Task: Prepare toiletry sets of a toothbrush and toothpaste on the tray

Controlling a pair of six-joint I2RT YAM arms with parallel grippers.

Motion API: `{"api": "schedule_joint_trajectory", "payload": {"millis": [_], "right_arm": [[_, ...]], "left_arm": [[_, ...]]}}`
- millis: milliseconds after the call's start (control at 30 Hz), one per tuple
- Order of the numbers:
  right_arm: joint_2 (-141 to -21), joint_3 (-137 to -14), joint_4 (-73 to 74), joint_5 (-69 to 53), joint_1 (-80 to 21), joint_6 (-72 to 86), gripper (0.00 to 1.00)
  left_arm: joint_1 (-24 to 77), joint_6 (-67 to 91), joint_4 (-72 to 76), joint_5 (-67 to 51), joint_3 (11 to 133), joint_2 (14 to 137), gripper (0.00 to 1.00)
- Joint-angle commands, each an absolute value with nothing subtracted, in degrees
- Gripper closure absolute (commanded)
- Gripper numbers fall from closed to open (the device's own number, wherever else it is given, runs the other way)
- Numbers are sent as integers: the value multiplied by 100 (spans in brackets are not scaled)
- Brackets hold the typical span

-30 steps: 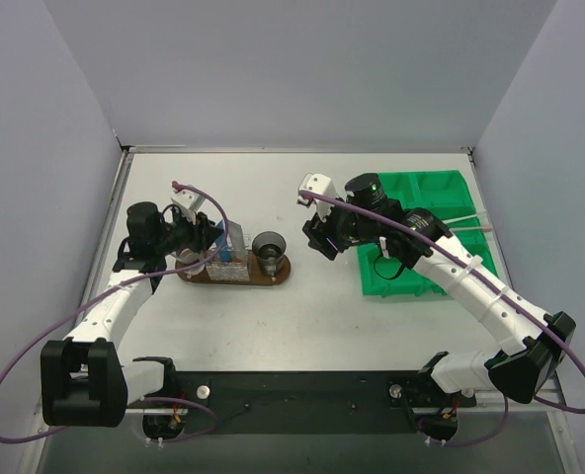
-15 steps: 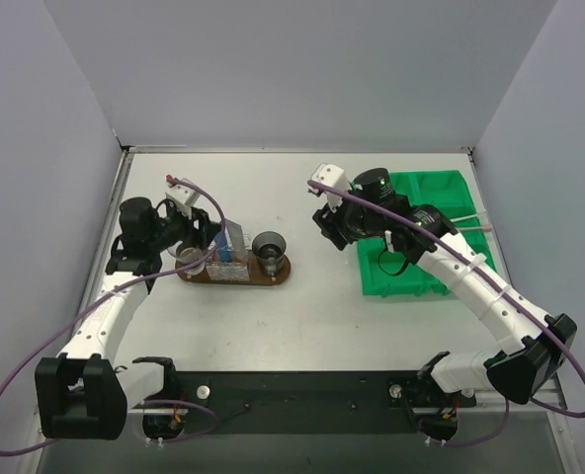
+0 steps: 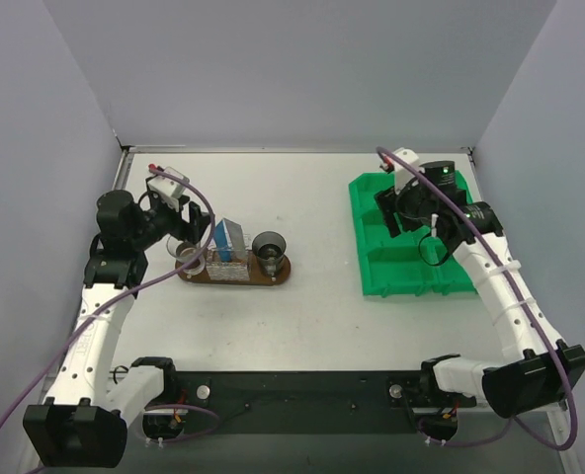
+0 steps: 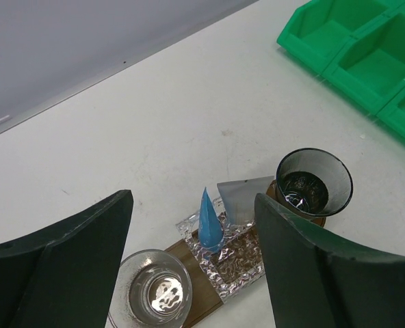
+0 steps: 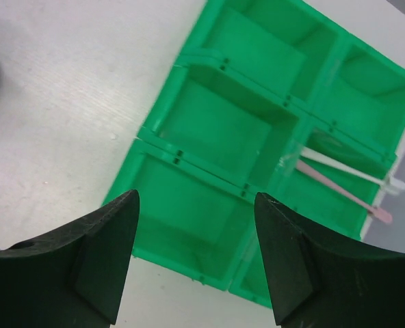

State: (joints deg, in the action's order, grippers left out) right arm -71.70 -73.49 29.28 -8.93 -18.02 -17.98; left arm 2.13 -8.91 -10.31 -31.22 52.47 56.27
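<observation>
Low mid of the top pic: the tray point(image 3: 284, 274) sits on the surface point(image 3: 302, 326). On it, from left: a clear cup point(image 4: 154, 294), the toothpaste point(image 4: 210, 219) standing up w/ its foot in a shiny crinkly bit, then a dark cup point(image 4: 314, 181). No brush on the tray that I can see. Up & left of the tray, the left gripper point(image 4: 192, 201) hangs wide open & holds nothing.

Further back, upper right of the top pic: the right gripper point(image 5: 196, 198) is above the green bin point(image 5: 216, 130), jaws well apart, nothing in them. At the right edge of the right wrist pic, a white toothbrush point(image 5: 349, 171) & a pink toothbrush point(image 5: 342, 190) lie in one box of the bin, side by side, nearly touching at their left ends.

Step now, prob: fetch one brush. To do it well: get the jaws over that box, turn them so they cross the stick, go for the mid part where the 2 are a bit apart, take 1 only, mind the bin walls, lift straight up.

Writing: none I can read, not on the tube, not on the bin.
</observation>
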Motion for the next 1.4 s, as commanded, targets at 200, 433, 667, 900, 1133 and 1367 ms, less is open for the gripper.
{"api": "schedule_joint_trajectory", "payload": {"millis": [200,433,667,900,1133,1367], "right_arm": [[-7110,-7312,3445,-757,-72,-2082,37],[-8075,-7945,3964,286,501,-2626,40],[-8929,-8419,3964,528,878,-2892,43],[-9711,-9061,3964,387,1142,-2760,45],[-10265,-9220,3876,-121,1467,-2137,46],[-10459,-9211,3534,-439,1854,-1363,47]], "left_arm": [[176,-1415,-2258,-3375,5994,5537,17],[176,-1985,-3198,-3392,6732,5800,17],[176,-2004,-3357,-3217,7180,6108,17],[185,-1802,-3120,-3050,7268,6275,17],[185,-1767,-2857,-3102,7128,6240,17],[185,-1767,-2672,-3322,6908,6284,17]]}}
